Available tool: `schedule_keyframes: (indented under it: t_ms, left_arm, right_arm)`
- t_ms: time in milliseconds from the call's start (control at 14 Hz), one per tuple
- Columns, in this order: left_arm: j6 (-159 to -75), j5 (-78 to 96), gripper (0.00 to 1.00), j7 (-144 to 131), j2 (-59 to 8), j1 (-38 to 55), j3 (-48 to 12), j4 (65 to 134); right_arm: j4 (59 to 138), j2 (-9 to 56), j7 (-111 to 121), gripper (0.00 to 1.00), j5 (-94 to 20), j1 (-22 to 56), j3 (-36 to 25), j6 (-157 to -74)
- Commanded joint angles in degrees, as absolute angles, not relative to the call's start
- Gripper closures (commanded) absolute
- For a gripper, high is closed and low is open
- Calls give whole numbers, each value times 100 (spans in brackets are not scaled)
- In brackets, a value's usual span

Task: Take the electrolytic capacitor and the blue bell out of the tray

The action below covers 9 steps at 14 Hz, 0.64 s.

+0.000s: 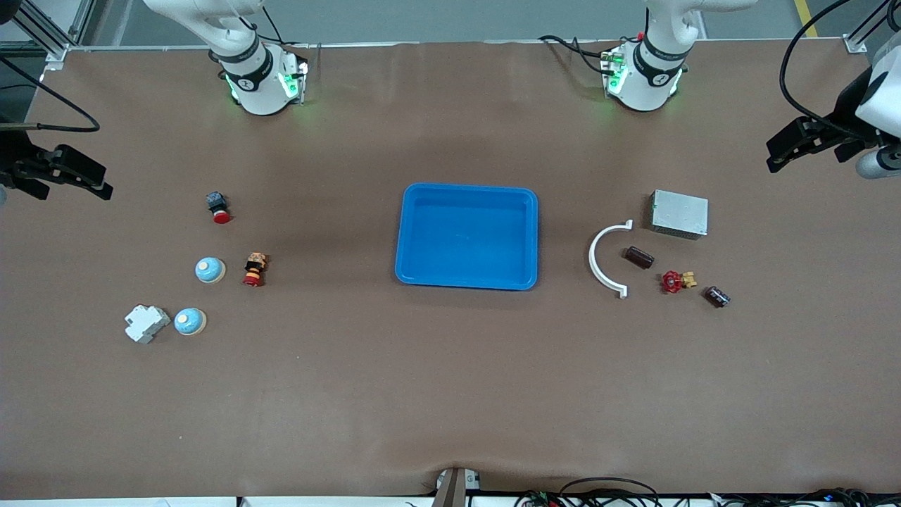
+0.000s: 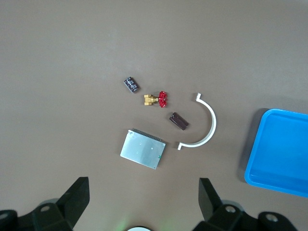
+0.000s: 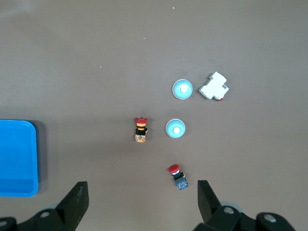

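A brown table holds the blue tray at its middle. The left gripper and right gripper hang over the ends, fingers spread, holding nothing.

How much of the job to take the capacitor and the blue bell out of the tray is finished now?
It looks finished. The bright blue shallow plastic tray holds nothing. Two round blue bells sit on the table toward the right arm's end; two dark cylindrical capacitors lie toward the left arm's end. Nothing is in hand: the left tool and right tool are open, waiting. Nothing seems left.
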State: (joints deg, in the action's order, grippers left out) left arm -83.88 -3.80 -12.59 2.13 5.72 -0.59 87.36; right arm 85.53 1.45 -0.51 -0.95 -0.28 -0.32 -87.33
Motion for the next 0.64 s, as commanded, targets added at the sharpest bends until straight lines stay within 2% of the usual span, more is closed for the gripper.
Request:
schedule_keyframes:
  t_ms: [0,573]
  left_arm:
    - [-8376,-237,0,-1257,264,562,-105,8763]
    - [-8385,-281,0,-1160,211,554,-105,8701]
  right_arm:
    - [8789,-44,35,0,-105,-35,-18,-8789]
    - [8789,-44,26,0,-105,-35,-18,-8780]
